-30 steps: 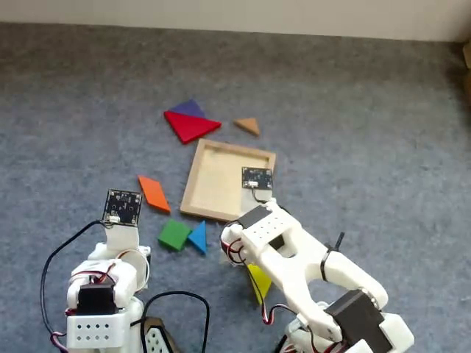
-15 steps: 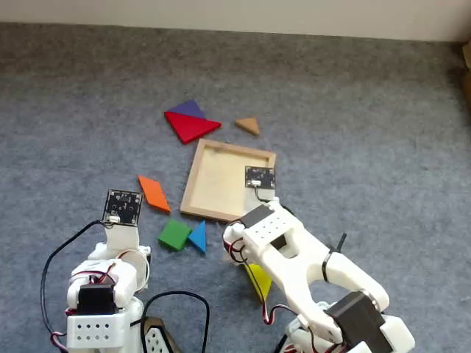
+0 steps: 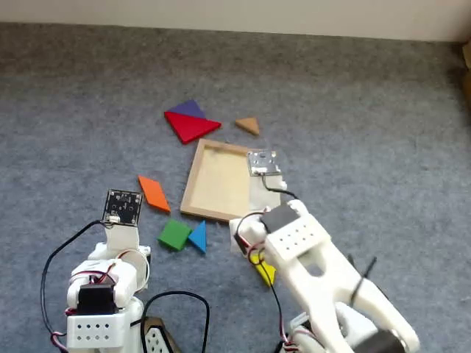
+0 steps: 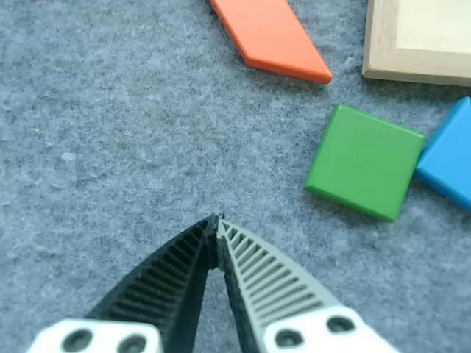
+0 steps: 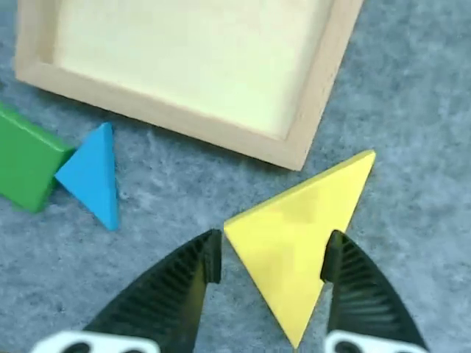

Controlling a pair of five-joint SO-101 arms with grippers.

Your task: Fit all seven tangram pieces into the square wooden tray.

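Note:
The square wooden tray (image 3: 193,193) lies empty on the grey carpet. My right gripper (image 5: 271,256) is open, one finger on each side of the yellow triangle (image 5: 298,235), which lies on the carpet just outside the tray's corner (image 5: 309,110). In the high view the yellow triangle (image 3: 264,272) peeks out from under the right arm (image 3: 294,235). My left gripper (image 4: 217,224) is shut and empty over bare carpet, near the green square (image 4: 364,162), the orange parallelogram (image 4: 268,33) and the blue triangle (image 4: 449,165).
The red triangle (image 3: 190,125), the purple piece (image 3: 190,109) and the small brown triangle (image 3: 248,126) lie beyond the tray's far side. The orange parallelogram (image 3: 154,193), green square (image 3: 174,235) and blue triangle (image 3: 198,237) lie left of the tray.
The right arm has stretched forward and swung slightly right over the yellow triangle. The yellow triangle has shifted forward, toward the tray; the other pieces, the tray and the left arm have stayed put.

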